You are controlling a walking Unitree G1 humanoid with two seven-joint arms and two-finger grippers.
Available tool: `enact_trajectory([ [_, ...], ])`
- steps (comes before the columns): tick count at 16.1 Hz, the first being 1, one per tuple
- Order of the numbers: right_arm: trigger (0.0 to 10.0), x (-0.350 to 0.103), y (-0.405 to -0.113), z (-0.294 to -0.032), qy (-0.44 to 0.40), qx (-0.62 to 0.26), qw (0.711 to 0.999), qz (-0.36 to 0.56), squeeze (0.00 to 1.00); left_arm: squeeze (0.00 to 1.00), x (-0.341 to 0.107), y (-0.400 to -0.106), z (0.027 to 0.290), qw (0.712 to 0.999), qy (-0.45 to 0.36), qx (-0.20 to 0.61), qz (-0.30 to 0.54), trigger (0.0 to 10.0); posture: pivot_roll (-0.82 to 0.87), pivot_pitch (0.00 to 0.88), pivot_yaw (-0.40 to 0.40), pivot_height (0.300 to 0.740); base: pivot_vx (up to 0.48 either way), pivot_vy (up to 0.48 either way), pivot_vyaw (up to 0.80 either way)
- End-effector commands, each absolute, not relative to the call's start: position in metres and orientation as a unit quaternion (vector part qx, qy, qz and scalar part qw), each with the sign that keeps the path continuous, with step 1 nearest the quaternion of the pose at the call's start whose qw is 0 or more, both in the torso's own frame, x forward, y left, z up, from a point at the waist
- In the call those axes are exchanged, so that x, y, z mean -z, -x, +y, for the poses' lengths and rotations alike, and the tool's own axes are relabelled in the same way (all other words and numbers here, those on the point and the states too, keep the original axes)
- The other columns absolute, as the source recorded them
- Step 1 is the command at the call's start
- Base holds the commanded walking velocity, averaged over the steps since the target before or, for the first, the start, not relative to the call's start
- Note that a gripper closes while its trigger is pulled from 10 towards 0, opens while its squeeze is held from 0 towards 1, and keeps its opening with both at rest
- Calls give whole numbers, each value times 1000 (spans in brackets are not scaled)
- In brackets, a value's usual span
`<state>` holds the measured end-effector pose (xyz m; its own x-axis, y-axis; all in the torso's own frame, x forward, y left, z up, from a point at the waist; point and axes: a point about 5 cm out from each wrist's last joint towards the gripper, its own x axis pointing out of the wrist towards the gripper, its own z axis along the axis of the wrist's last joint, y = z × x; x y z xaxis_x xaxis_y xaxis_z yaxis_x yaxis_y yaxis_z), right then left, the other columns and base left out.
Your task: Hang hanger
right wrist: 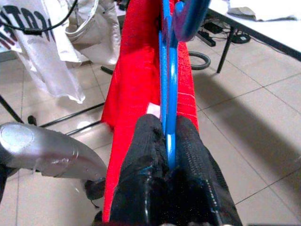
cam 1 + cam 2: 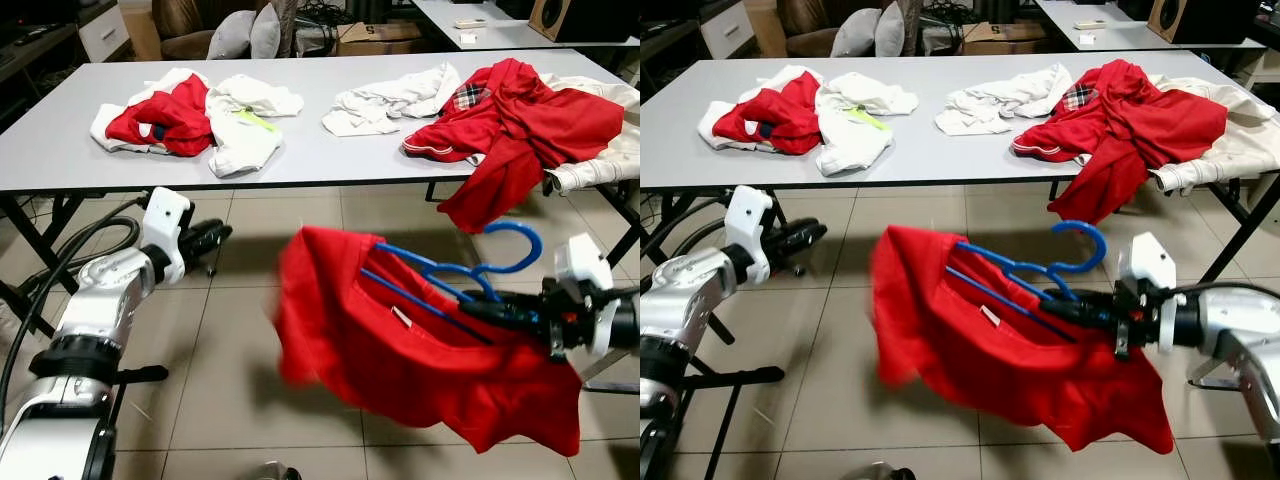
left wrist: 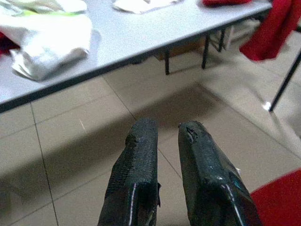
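Right gripper holds a blue hanger with a red shirt on it, above the floor in front of the table.

Head views: the right gripper (image 2: pixel 480 308) is clenched on the hanger (image 2: pixel 455 275); its hook curls up just above the fingers and the shirt (image 2: pixel 400 360) droops below and beyond them. The left gripper (image 2: pixel 215 238) is raised, empty, well apart from the shirt, near the table (image 2: pixel 300 165) edge.
Left wrist view: the fingers (image 3: pixel 136 165) stand slightly parted, grasping nothing, tiled floor (image 3: pixel 70 155) beyond them.
Right wrist view: the fingers (image 1: pixel 188 160) pinch the hanger's blue bar (image 1: pixel 168 94), red cloth just past them.
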<state>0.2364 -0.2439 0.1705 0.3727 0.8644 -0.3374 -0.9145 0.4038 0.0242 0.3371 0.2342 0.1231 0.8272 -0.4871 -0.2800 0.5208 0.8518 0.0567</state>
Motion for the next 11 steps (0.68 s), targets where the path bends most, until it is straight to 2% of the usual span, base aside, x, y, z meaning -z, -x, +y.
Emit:
enact_trajectory([
  [1,10000,-173,-238,-241,95,-529,830,147,0,0,-122,-334,234,947,-76,277,141,10000,-130,0,92,740,0,0,0],
  [3,10000,-156,-246,-245,112,-461,860,187,0,0,-117,-328,231,938,-94,294,156,10000,-130,0,95,740,0,0,0],
  [4,10000,-140,-253,-244,111,-393,892,194,0,0,-111,-325,224,944,-120,260,165,10000,-129,0,105,740,0,0,0],
  [5,10000,-136,-254,-243,110,-379,898,196,0,0,-109,-325,222,945,-129,243,175,10000,-129,0,105,740,0,0,0],
  [6,10000,-120,-257,-237,104,-321,920,198,0,0,-105,-323,204,945,-123,242,183,10000,-120,0,103,740,0,0,0],
  [8,10000,-96,-257,-226,87,-227,952,188,0,0,-107,-316,174,958,-54,250,131,10000,-102,0,89,740,0,0,0],
  [9,10000,-89,-256,-221,80,-191,961,181,0,0,-105,-313,168,963,-41,236,123,10000,-96,0,83,740,0,0,0],
  [10,10000,-78,-252,-215,62,-163,966,193,0,0,-101,-307,161,967,-50,228,103,10000,-95,0,82,740,0,0,0],
  [11,10000,-71,-249,-211,65,-145,967,199,0,0,-91,-301,160,966,-73,218,116,10000,-92,0,78,740,0,0,0],
])
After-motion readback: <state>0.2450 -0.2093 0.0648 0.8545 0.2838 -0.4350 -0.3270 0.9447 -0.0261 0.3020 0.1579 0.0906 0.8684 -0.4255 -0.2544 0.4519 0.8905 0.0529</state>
